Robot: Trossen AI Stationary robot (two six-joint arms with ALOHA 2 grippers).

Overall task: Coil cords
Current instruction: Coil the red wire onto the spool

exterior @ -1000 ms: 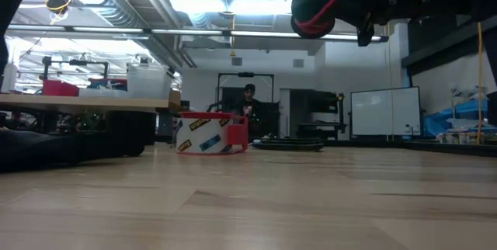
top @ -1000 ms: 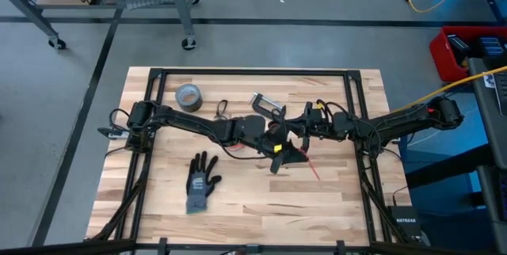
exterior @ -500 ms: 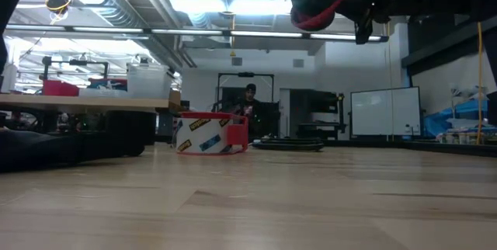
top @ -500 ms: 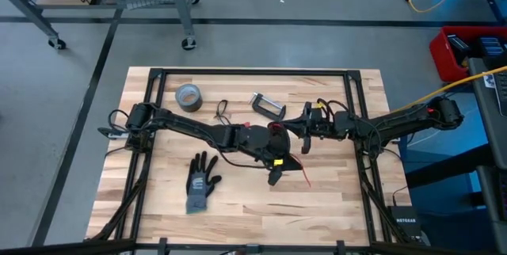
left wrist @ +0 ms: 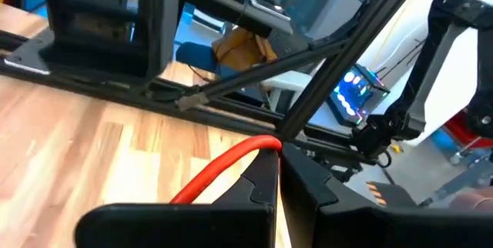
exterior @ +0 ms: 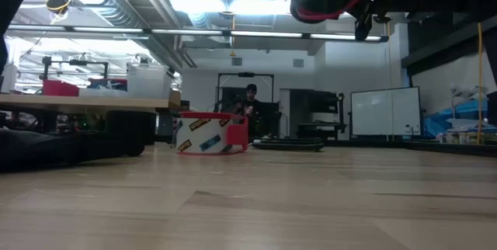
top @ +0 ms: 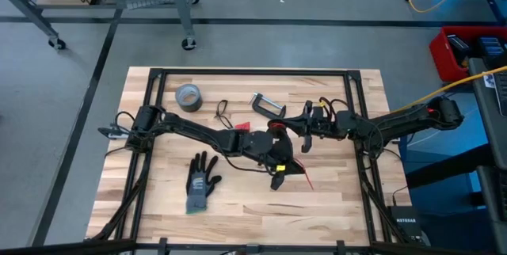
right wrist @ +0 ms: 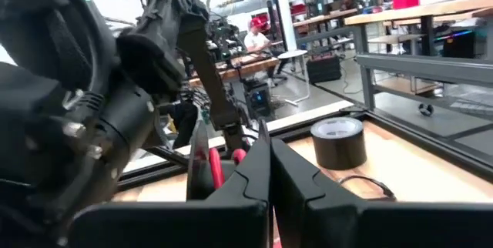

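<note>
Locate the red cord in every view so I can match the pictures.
High view: red cord trails just right of centre, from the left gripper.
Low view: a red loop at the top edge, right of centre.
Left wrist view: lower centre, running out from the shut fingers.
Right wrist view: a red strand, likely it, lower centre-left.
Shared landmark: tape roll.

My two arms are dark, jointed tubes trailing black cables. My left gripper bears a yellow marking; my right gripper has matte black fingers.
</note>
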